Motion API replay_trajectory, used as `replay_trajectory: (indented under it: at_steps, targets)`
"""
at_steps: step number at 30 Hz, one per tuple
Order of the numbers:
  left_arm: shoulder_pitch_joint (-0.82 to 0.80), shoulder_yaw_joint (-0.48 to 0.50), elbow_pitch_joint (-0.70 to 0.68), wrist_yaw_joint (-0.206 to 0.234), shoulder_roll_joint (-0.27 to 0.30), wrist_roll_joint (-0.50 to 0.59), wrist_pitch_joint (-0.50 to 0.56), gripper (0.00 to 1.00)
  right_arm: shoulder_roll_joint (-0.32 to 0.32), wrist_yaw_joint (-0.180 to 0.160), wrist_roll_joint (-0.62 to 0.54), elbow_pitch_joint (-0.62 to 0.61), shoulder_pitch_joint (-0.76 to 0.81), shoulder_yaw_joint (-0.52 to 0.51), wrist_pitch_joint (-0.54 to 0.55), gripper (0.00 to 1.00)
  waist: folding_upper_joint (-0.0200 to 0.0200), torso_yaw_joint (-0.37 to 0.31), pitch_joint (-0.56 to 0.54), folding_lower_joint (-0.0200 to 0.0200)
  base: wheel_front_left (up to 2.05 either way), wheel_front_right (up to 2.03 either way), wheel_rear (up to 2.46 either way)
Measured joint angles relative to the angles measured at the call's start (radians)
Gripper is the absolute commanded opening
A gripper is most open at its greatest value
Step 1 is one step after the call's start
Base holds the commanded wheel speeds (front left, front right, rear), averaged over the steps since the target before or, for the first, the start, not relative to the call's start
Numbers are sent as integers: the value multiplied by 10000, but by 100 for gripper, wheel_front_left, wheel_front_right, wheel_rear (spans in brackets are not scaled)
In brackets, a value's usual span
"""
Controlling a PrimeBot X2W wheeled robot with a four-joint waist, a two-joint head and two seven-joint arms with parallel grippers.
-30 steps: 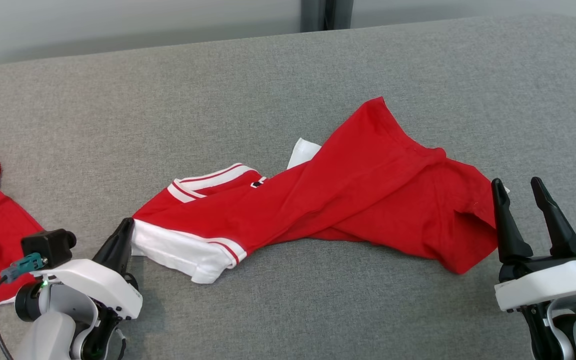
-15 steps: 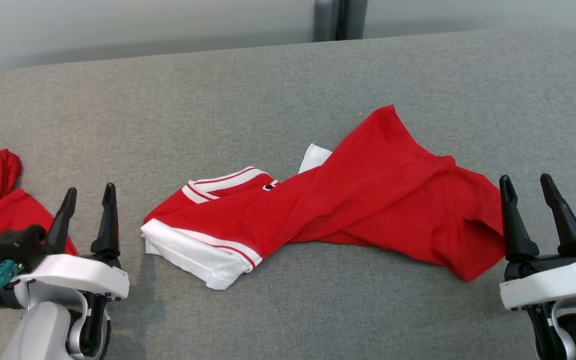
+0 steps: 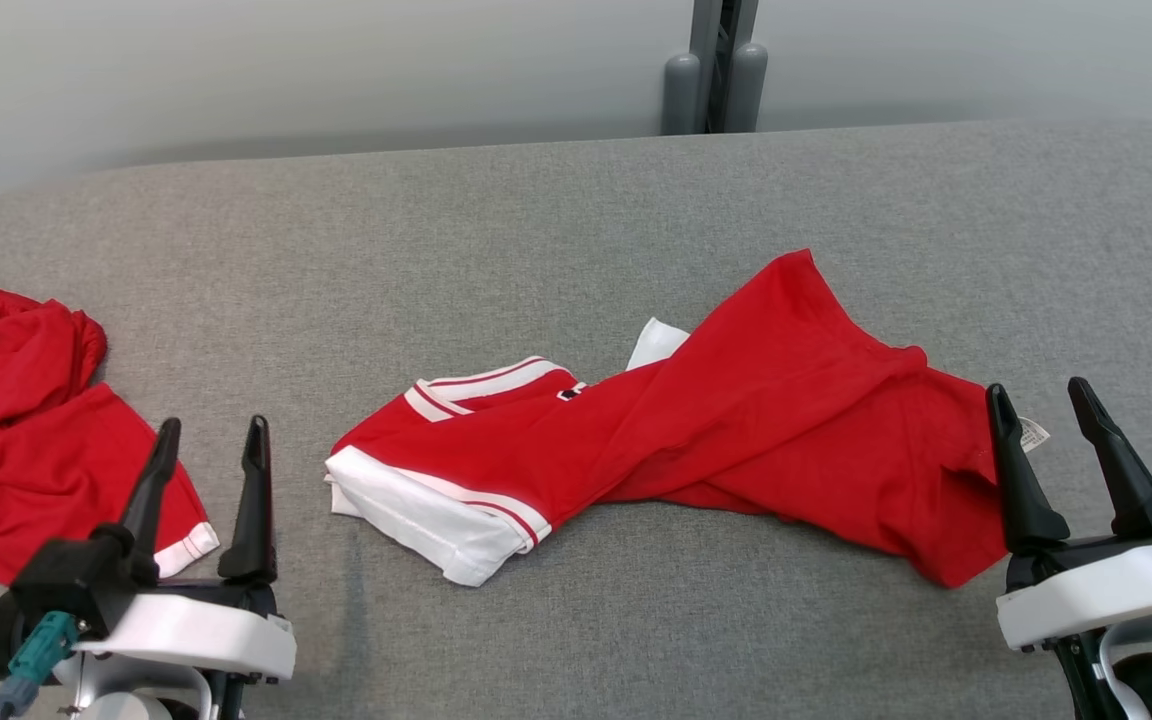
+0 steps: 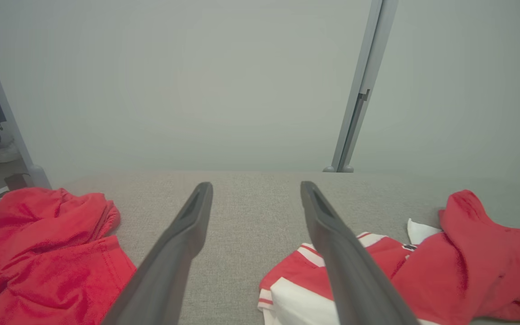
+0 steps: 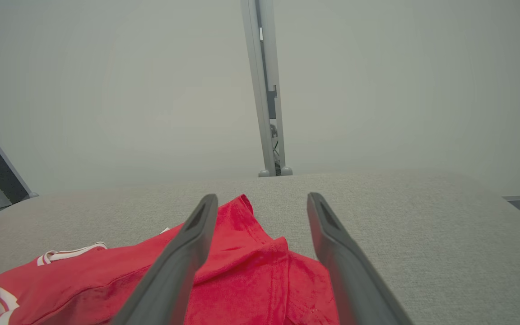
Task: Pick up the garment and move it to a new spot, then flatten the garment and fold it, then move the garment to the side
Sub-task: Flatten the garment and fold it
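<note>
Red-and-white, the garment (image 3: 756,420) lies central on the surface (image 3: 536,250), whole in the head view but cropped in both wrist views, long axis left-right, white cuff (image 3: 426,510) toward the left gripper (image 3: 215,423), other end at the right gripper (image 3: 1036,388), all fingers open.

A crumpled red cloth (image 3: 16,420) lies at the left end of the grey table (image 3: 536,200); a grey post (image 3: 721,60) stands behind.

Light: bright, even, diffused from above | Shadows: soft ones cast on the surface (image 3: 576,600) beneath the garment (image 3: 736,420) | Focus: head view rendered sharp, wrist views softened toward bottom edges | Distortion: wide-angle stretching seen
</note>
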Motion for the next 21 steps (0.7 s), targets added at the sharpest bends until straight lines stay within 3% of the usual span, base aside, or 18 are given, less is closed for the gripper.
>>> replay_trajectory:
  at_steps: [16,21]
  targets:
    - [190,-284,-539,255,-23,71,508,100,4,0,-59,-236,154,12,263,100,0,178,-88,0,0,0,0]
    - [-389,-491,-422,-130,52,-104,838,100,27,0,-21,-297,147,50,314,100,0,183,54,0,0,0,0]
